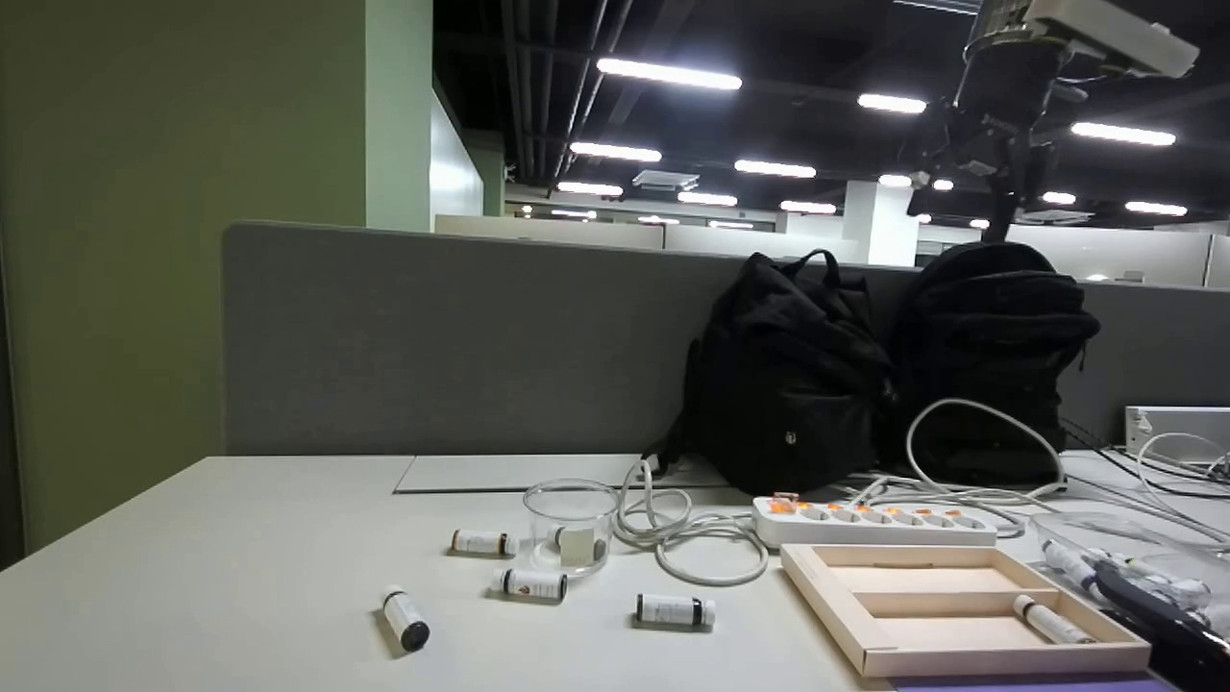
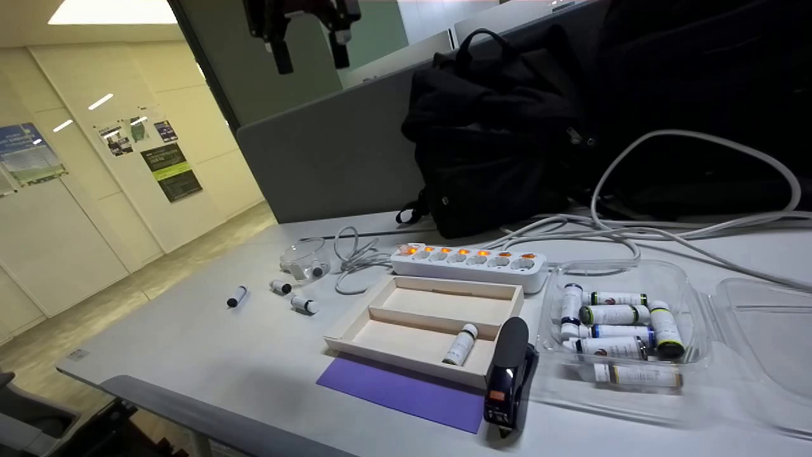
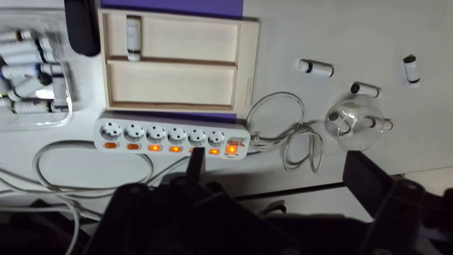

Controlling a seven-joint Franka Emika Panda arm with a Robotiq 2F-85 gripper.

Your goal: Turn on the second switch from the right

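The long white power strip [image 2: 469,270] lies behind the wooden tray in both exterior views [image 1: 874,533]. The second switch from the right [image 2: 505,254] is a small, unlit reddish rocker. The endmost switch beside it is also unlit; several others glow orange. In the wrist view, where the scene stands upside down, this switch [image 3: 133,146] is second from the left end of the strip [image 3: 170,123]. My gripper [image 3: 275,156] is open and empty, high above the table. It also shows at the top of both exterior views [image 2: 313,62] [image 1: 961,207]. One finger covers part of a lit switch in the wrist view.
A wooden tray [image 2: 355,324] with one vial stands before the strip. A black stapler-like object [image 2: 507,374] and a clear box [image 2: 698,330] of vials are beside it. Black backpacks [image 2: 495,139] and white cables [image 2: 609,231] lie behind. A clear cup [image 1: 572,485] and loose vials [image 1: 673,610] stand aside.
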